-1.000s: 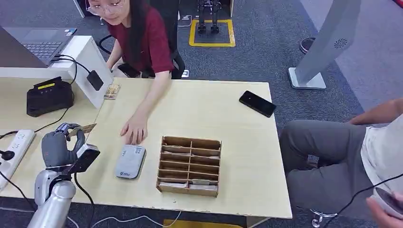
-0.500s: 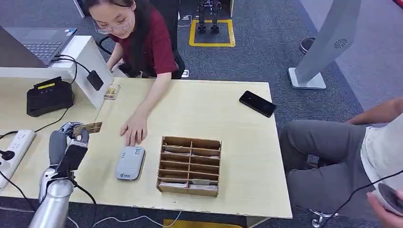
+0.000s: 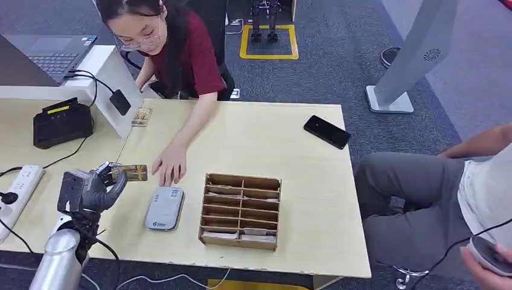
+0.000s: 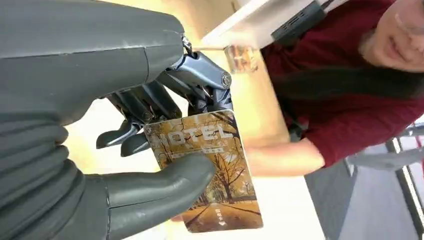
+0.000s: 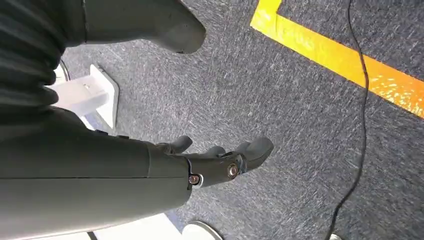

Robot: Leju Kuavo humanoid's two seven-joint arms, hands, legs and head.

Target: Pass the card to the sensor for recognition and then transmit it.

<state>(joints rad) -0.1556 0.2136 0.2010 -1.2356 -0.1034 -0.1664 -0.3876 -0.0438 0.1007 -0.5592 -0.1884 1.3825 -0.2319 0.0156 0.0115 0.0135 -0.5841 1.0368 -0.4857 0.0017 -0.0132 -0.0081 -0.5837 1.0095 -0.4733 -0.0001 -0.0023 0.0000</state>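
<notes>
While the card is pinched at one end between thumb and fingers of the left hand, it is judged light, stiff and slippery; edge grip is advised. The right hand hangs spread, holding nothing.

My left arm comes up over the near left corner of the desk, and my left hand pinches the hotel card between thumb and fingers, the card held out flat toward the desk's middle. My thumb lies across the card's face, with my darker fingers behind its upper edge. My right hand hangs over the carpet, holding nothing, fingers loosely extended and apart.
</notes>
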